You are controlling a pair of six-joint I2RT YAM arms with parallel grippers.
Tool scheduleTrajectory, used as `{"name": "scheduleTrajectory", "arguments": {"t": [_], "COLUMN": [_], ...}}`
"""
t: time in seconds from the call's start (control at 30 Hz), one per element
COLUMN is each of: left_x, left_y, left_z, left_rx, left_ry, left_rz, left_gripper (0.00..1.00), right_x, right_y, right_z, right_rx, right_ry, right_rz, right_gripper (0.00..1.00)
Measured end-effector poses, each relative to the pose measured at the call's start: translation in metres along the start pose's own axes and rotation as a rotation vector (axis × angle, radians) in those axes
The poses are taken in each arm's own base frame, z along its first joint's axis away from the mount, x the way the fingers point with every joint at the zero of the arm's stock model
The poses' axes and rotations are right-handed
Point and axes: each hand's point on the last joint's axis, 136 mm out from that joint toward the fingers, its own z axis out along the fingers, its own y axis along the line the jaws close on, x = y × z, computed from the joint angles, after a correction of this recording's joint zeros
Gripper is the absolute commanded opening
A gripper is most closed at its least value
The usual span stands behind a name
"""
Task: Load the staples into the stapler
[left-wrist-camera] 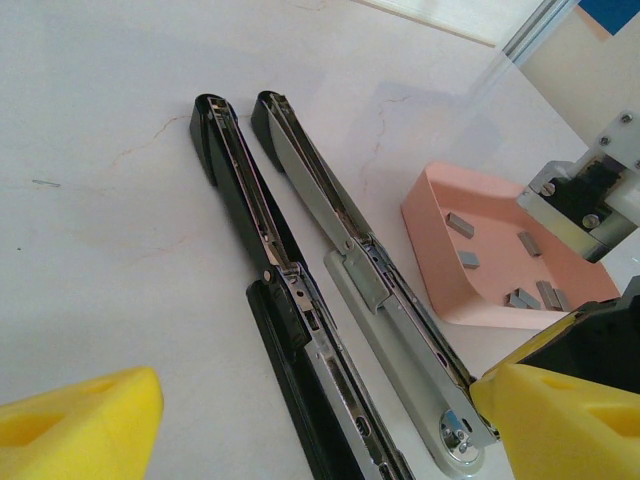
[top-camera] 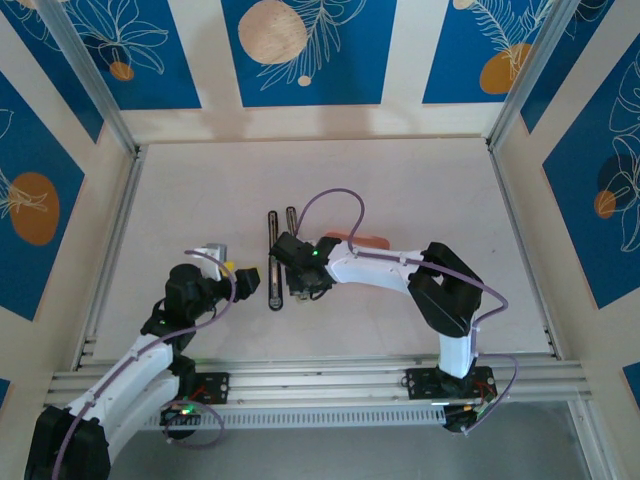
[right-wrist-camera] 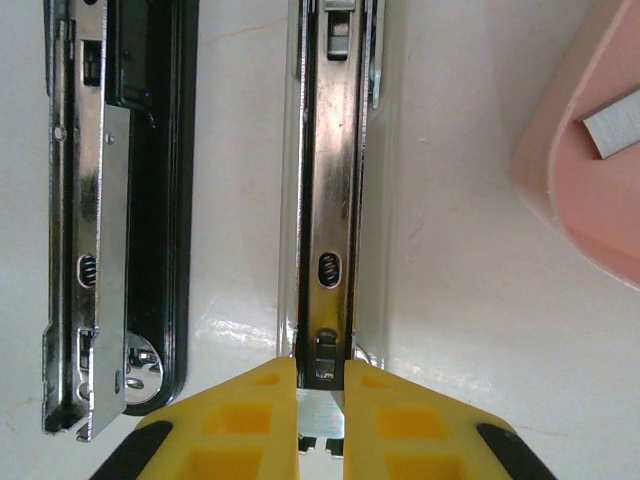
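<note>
Two long staplers lie opened out at the middle of the bench point(left-wrist-camera: 100, 120), side by side and running from near to far. The black stapler is on the left and the light grey one, with its metal channel facing up, is on the right.

The right claw point(right-wrist-camera: 320, 400) sits at the near end of the grey stapler. Its yellow fingertips point(right-wrist-camera: 250, 420) are pressed almost together on a small grey strip point(right-wrist-camera: 320, 418) — it looks like a strip of staples, though little of it shows — held right at the channel's end.

The left claw point(top-camera: 243, 281) hangs just left of the black stapler's near end, apart from it. Its jaws are spread wide, and in its own wrist view one yellow fingertip point(left-wrist-camera: 80, 425) sits at the lower left and the other at the lower right, with both staplers between them.

A shallow pink tray point(left-wrist-camera: 440, 270) stands just right of the grey stapler, partly under the right arm in the top view. The loose staples point(left-wrist-camera: 460, 224) — several short grey pieces — lie scattered on its floor.
</note>
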Motion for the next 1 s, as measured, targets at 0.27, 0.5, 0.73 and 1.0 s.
{"name": "scheduleTrajectory", "arguments": {"t": [0.27, 0.5, 0.73, 1.0], "left_x": [0.0, 0.0, 0.0, 0.0006], "left_y": [0.0, 0.0, 0.0, 0.0003], "left_z": [0.0, 0.0, 0.0, 0.0004], "left_rx": [0.0, 0.0, 0.0, -0.001], "left_ry": [0.0, 0.0, 0.0, 0.002], "left_rz": [0.0, 0.0, 0.0, 0.0], "left_gripper": [0.86, 0.85, 0.86, 0.86], "right_x": [0.0015, 0.0013, 0.0012, 0.0016], "right_y": [0.0015, 0.0011, 0.0012, 0.0012], "right_z": [-0.0003, 0.0001, 0.0004, 0.0015], "right_rx": [0.004, 0.011, 0.011, 0.009], "right_ry": [-0.005, -0.012, -0.012, -0.013], "right_rz": [-0.028, -0.052, -0.063, -0.063], "right_gripper": [0.14, 0.14, 0.14, 0.18]}}
